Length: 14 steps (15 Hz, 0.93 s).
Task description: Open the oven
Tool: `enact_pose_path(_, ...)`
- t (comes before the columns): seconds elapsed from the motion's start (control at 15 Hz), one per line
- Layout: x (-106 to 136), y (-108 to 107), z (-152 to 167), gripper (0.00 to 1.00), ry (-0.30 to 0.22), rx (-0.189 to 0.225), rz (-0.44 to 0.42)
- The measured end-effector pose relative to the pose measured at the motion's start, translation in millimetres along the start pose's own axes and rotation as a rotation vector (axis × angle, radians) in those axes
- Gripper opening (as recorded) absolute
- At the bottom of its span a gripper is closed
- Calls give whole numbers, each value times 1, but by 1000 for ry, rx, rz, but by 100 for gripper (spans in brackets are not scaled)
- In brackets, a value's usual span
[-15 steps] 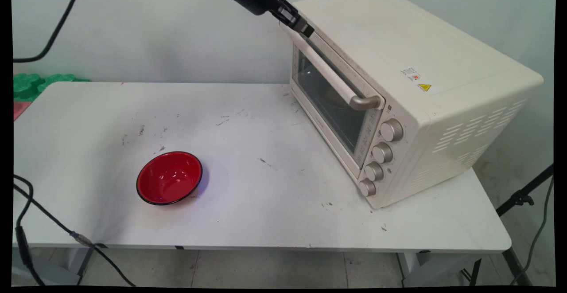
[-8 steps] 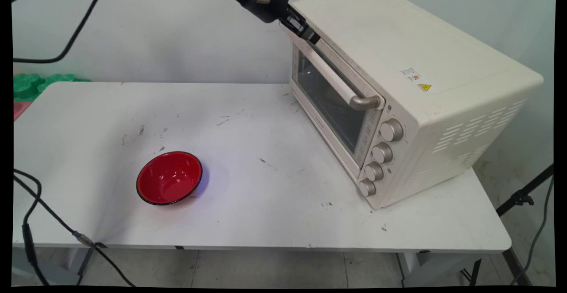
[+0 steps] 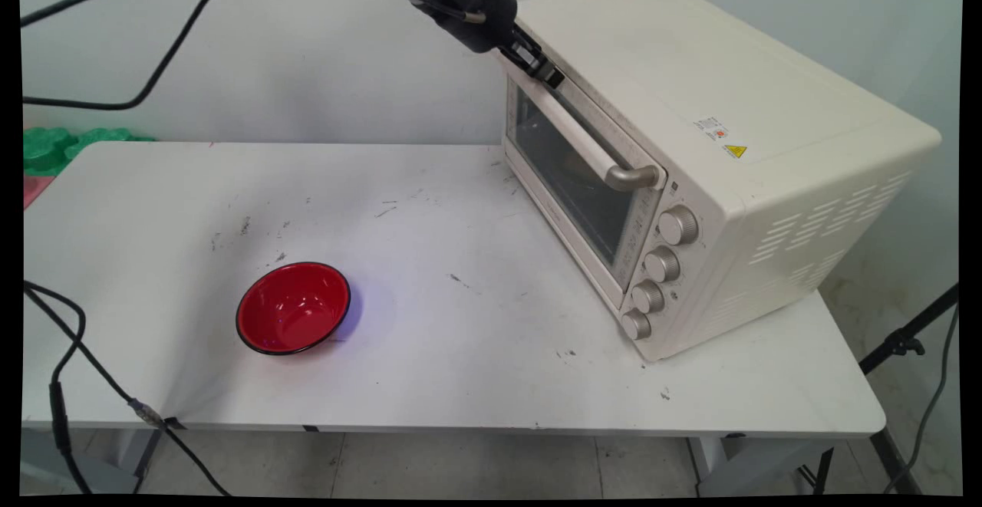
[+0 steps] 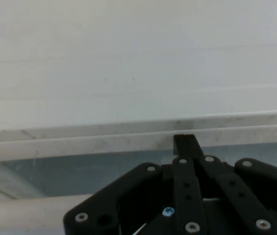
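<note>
My black gripper (image 3: pixel 548 76) comes down from the top and is shut, its tip resting against the upper front edge of a cream toaster oven (image 3: pixel 690 70), at the far end of the door (image 3: pixel 571 162). The door stands closed, with its long handle (image 3: pixel 583 146) just below the gripper. In the hand view the joined fingertips (image 4: pixel 185 141) meet the door's top rim (image 4: pixel 80 142), with the glass (image 4: pixel 55 176) and the handle (image 4: pixel 26 213) below. Nothing is held. A red bowl (image 3: pixel 293 307) with a black rim sits upright and empty on the white table (image 3: pixel 460 384), far off at the front left.
Several silver knobs (image 3: pixel 679 225) run down the oven's front right. Black cables (image 3: pixel 61 353) hang over the table's left front corner. Green and red items (image 3: pixel 54 146) lie beyond the left edge. A tripod leg (image 3: pixel 905 338) stands off the right side.
The gripper has slid down and to the right along the oven's top front edge, closer to the door. The oven, door and bowl have not moved.
</note>
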Motion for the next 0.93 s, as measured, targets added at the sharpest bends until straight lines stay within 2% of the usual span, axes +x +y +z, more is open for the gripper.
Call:
enact_pose_path(0.47,-5,1,8,0,-20,-2,0)
enact_pose_path(0.93,-26,10,-4,0,-44,-16,6)
